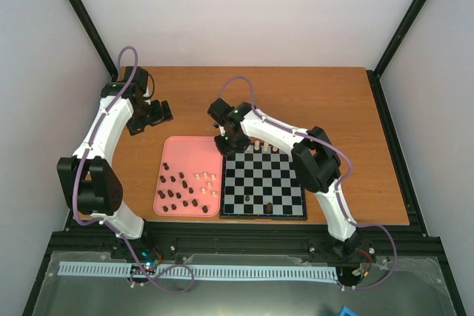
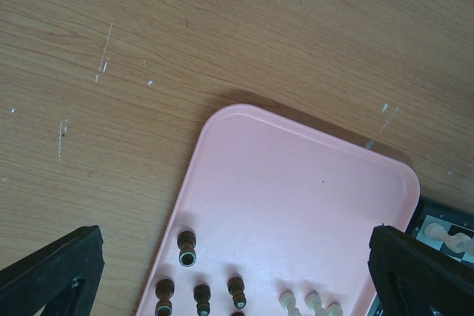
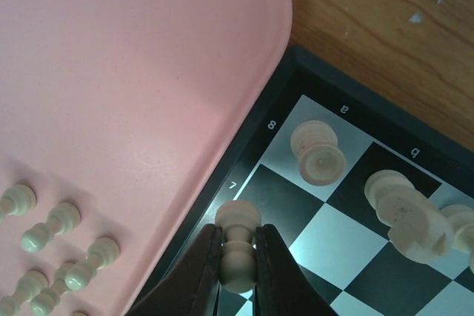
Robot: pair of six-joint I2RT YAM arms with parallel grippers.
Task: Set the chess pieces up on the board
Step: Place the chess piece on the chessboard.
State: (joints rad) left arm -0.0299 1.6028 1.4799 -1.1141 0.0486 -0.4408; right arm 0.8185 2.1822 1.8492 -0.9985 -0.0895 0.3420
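Board, from above: the board (image 1: pixel 275 177) lies on the tabletop (image 1: pixel 318 101), just right of the pink tray (image 1: pixel 185 152).
Pieces, from above: dark pieces (image 1: pixel 175 189) and cream pieces (image 1: pixel 209 180) lie loose in the tray's near half. A few cream ones stand along the board's far row, and two dark ones stand on its near rows.
Arms, from above: the left arm (image 1: pixel 102 127) hangs over bare wood past the tray's far-left corner. The right arm (image 1: pixel 272 128) reaches to the board's far-left corner.
Left jaws, left wrist view: wide apart, holding nothing, above the tray's far end.
Right jaws, right wrist view: narrow, clamped on a cream pawn (image 3: pixel 238 246) over the board's left column, second row from the far edge. I cannot tell whether it touches the square.
Neighbours, right wrist view: other cream pieces stand on the far row just beyond the pawn.
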